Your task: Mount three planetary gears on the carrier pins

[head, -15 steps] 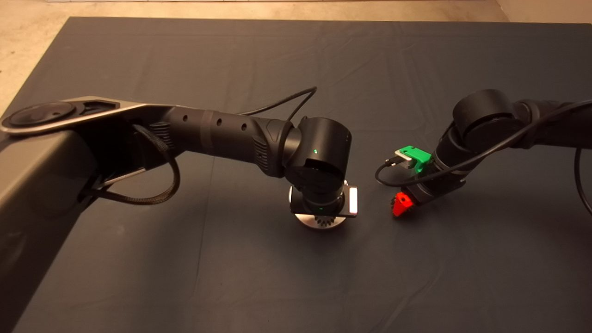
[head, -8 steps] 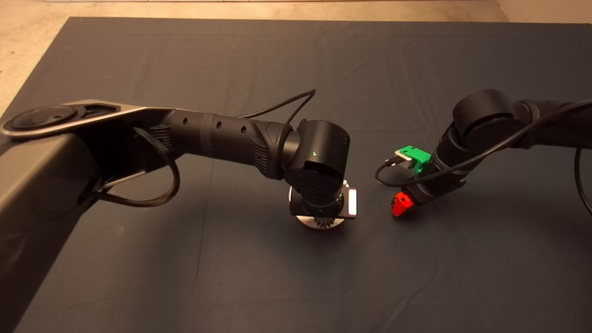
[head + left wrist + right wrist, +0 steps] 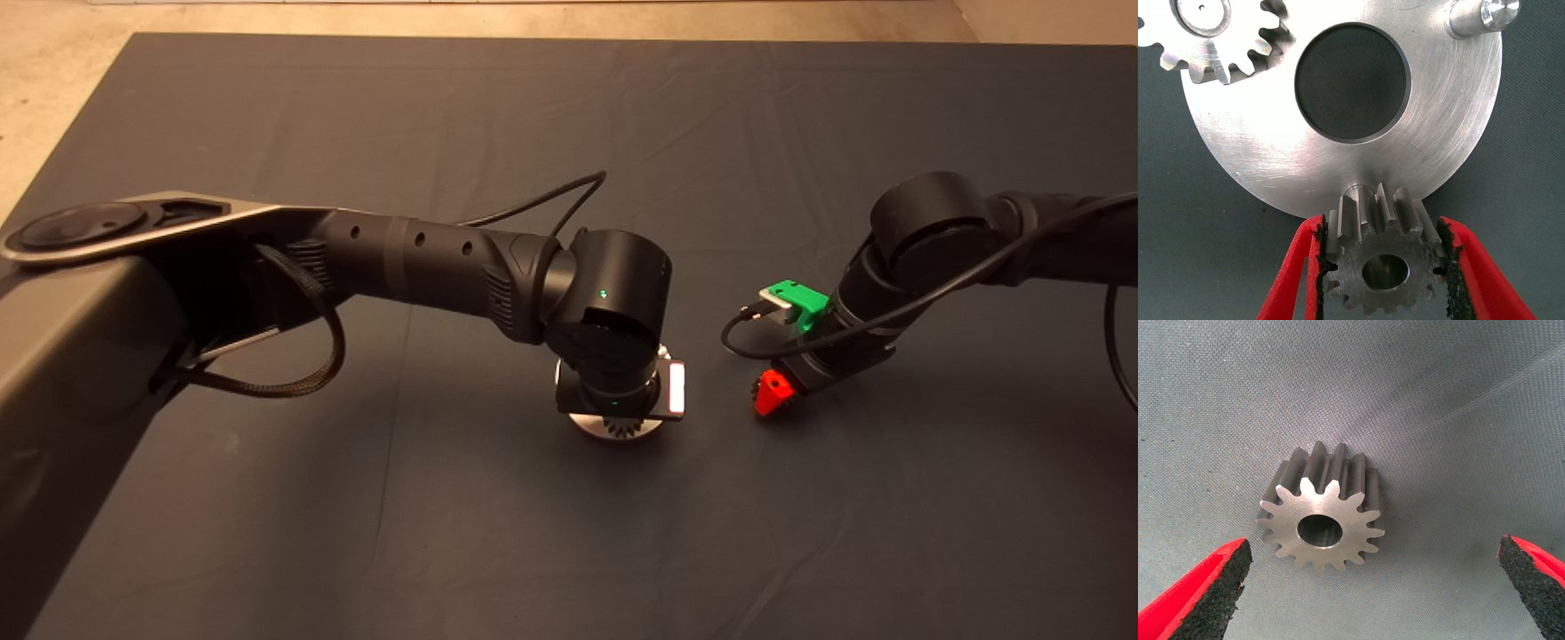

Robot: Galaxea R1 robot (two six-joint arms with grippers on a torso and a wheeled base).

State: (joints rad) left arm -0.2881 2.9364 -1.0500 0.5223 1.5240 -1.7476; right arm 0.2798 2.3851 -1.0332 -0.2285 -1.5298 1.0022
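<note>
Left gripper [image 3: 1385, 267] pinched a gear [image 3: 1381, 257] over a pin [image 3: 1355, 195], aligning its bore. Right gripper [image 3: 1375, 587], fingers spread, straddled the last gear [image 3: 1319, 510].

In the head view, most of the plate [image 3: 613, 428] is covered by the left claw [image 3: 1385, 267]; one mounted gear [image 3: 1211, 33] is cut off.

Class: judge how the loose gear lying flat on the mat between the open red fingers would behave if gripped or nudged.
The loose gear looks like solid metal, so probably rigid and heavy for its size. Lying flat on the mat, it should slide, not roll. Its teeth likely give the pads purchase.
</note>
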